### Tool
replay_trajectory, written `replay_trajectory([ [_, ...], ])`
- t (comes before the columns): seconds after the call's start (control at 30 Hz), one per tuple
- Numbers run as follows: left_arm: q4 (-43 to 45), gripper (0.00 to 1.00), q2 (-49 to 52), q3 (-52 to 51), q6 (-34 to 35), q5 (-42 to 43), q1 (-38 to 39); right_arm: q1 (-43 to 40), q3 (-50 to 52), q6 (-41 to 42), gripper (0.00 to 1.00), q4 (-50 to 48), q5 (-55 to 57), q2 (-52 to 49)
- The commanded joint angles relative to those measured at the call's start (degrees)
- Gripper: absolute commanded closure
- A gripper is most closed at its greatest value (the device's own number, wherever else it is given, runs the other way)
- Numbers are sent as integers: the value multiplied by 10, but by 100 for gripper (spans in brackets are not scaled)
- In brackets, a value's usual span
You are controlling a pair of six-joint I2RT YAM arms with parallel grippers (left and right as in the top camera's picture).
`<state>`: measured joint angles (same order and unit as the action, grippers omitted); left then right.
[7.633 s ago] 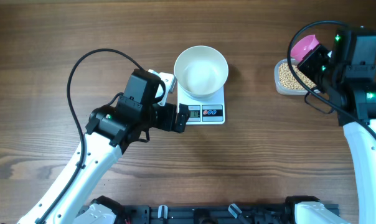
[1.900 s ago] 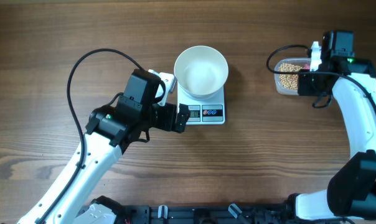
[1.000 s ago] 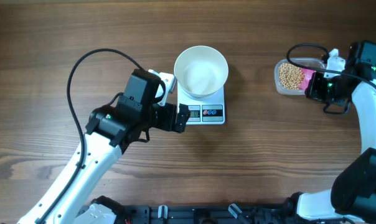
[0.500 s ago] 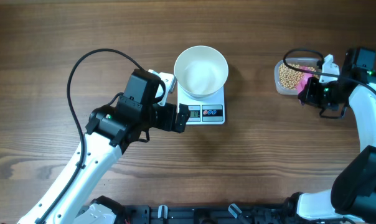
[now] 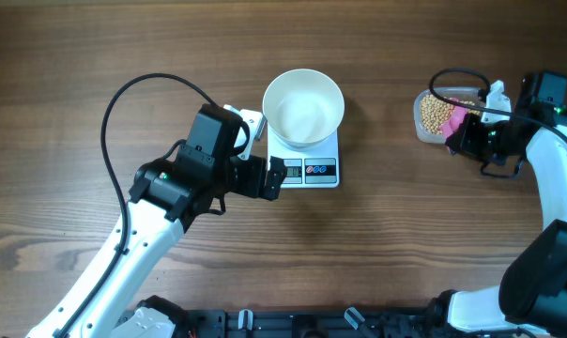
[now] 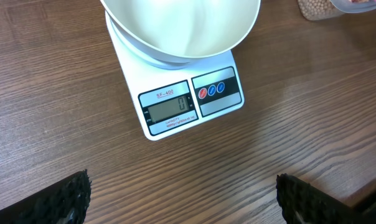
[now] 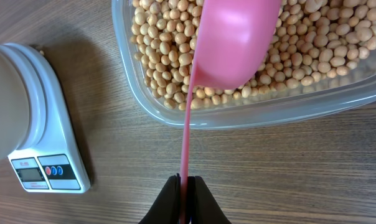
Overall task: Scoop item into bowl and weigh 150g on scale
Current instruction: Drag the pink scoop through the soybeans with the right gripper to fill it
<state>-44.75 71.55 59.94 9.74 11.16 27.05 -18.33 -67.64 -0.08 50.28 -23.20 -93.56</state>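
Many tan beans [image 7: 157, 56] in the clear tub [image 7: 238, 118] at right, beneath the pink scoop [image 7: 238, 37] clamped by its handle in the right gripper [image 7: 187, 186]; empty white bowl [image 5: 303, 106] on the scale [image 5: 312, 170], left gripper [image 6: 182, 199] spread wide beside it.

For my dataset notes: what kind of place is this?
Probably a robotics lab workbench, not a kitchen: a wooden table, a left arm and right arm over it, and a scale with a bowl.
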Motion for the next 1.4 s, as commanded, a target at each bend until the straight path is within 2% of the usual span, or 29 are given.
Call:
replay_trajectory([
  [0.0,2,0,-5,1,-9,3,2,-2,5,8,96,-4,-30,-7],
  [0.2,2,0,-5,1,-9,3,2,-35,5,16,96,-7,-87,-7],
  [0.37,2,0,-5,1,-9,3,2,-50,6,16,96,-8,-91,-8],
  [1.37,2,0,-5,1,-9,3,2,-52,7,21,96,4,-123,-8],
])
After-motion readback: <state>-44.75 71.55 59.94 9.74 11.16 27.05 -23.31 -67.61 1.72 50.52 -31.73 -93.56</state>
